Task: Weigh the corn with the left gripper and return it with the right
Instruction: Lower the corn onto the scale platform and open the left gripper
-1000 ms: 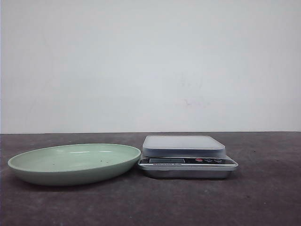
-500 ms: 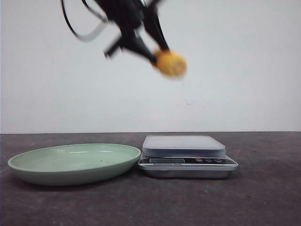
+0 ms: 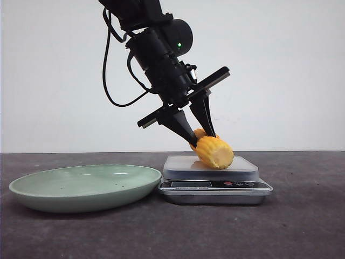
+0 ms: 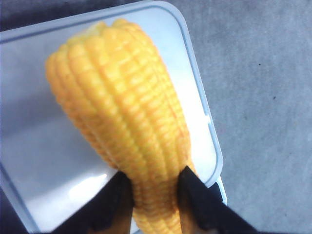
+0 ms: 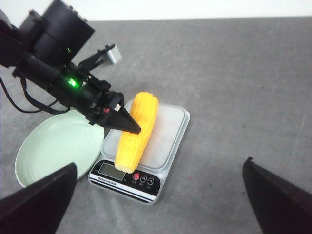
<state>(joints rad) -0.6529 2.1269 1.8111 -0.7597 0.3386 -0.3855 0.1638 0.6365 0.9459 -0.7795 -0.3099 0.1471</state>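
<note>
Corn, a ridged yellow-orange cob (image 3: 213, 151), rests slanted on the pale plastic platform of a silver digital kitchen scale (image 3: 215, 185), its cut end toward the display side. The left gripper (image 3: 195, 135), a black claw with two tapered fingers and a green light on its housing, is clamped around the cob near its middle, fingers pressing both sides in the left wrist view. The right gripper (image 5: 161, 195) hangs high above with its fingers spread wide, holding nothing.

For a true reading, the left claw likely needs to let go fully and lift straight away, so no finger touches cob or platform. The cob lies diagonally, its front end overhanging the display panel, so a gentle release matters to stop it rolling off.

A shallow pale green plate (image 3: 81, 186) sits just beside the scale on the robot's left. The dark table (image 3: 302, 226) lies open on the right and in front, giving the right arm an unobstructed approach.
</note>
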